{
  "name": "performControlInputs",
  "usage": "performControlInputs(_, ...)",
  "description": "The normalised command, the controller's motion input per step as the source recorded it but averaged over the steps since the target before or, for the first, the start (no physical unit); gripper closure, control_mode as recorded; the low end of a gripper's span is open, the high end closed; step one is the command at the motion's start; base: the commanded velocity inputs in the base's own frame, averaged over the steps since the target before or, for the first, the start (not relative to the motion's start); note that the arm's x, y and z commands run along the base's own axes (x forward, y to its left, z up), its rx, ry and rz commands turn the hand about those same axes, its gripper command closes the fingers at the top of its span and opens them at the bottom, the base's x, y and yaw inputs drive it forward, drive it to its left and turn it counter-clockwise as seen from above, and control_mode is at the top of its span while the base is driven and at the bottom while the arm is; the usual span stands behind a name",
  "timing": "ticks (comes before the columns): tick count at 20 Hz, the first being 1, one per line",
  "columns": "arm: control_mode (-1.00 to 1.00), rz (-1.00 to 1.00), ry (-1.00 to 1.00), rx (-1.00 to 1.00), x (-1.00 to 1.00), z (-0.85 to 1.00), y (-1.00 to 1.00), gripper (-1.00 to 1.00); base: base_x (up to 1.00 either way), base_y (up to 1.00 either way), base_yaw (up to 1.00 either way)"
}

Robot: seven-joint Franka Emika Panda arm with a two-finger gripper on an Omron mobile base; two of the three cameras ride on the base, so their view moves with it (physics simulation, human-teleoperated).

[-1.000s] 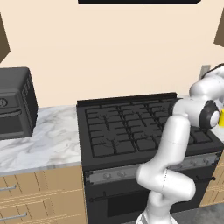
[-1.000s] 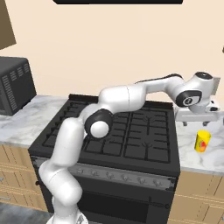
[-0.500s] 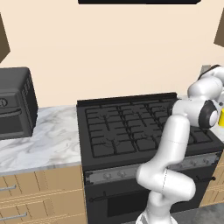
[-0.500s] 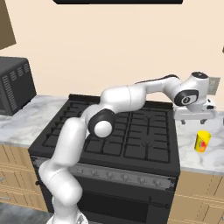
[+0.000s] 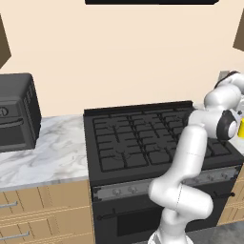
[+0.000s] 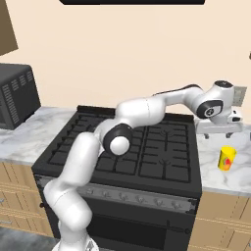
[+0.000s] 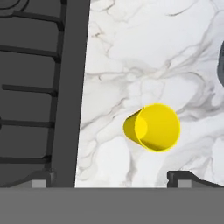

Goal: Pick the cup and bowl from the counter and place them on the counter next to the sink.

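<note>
- Cup (image 6: 226,158): small, yellow, red-orange mark on its side. Stands upright on the marble table (image 6: 230,177) to the right of the black stove (image 6: 147,147), a little in from the stove's edge, near the front of the slab.
- Hand view, looking down: cup (image 7: 154,127) seen from above, open mouth toward the camera. It sits right of centre, nearer the right fingertip (image 7: 188,178) than the left one, which hangs over the stove's rim. Bare marble (image 7: 144,52) around the cup.
- Hand (image 6: 219,128): raised above the table, behind and above the cup, well apart from it. Fingers spread wide, nothing between them.
- Dark curved edge at the far right of the hand view; cannot tell what it is. Bowl and sink: not identified from here.
- Left base view: arm stretched right over the stove, a sliver of yellow at the frame's right edge, presumably the cup (image 5: 241,127).
- A dark oven-like box (image 5: 14,112) sits on the marble left of the stove; no part in the job.

Step in hand, as I judge it: approach to the cup, the 1st of 2 pickups. Nothing gripped yet.

Next move calls for: shift the hand sideways so the cup lies midway between the 2 fingers, descend straight down around its wall, then close. The cup is light and tapered, so an off-centre finger could tip it.
</note>
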Motion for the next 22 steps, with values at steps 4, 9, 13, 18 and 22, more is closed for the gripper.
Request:
performControlInputs(4, -1.00, 0.00, 0.04, 0.00, 0.18, 0.00, -0.21, -1.00, 0.00, 0.00, 0.00)
performControlInputs(9, -1.00, 0.00, 0.03, 0.00, 0.18, 0.00, -0.23, -1.00, 0.00, 0.00, 0.00)
performControlInputs(13, -1.00, 0.00, 0.02, 0.01, 0.14, 0.00, -0.17, -1.00, 0.00, 0.00, 0.00)
performControlInputs(18, -1.00, 0.00, 0.00, 0.05, 0.00, 0.00, -0.06, -1.00, 0.00, 0.00, 0.00)
performControlInputs(22, -1.00, 0.00, 0.02, 0.04, 0.01, -0.07, 0.00, -1.00, 0.00, 0.00, 0.00)
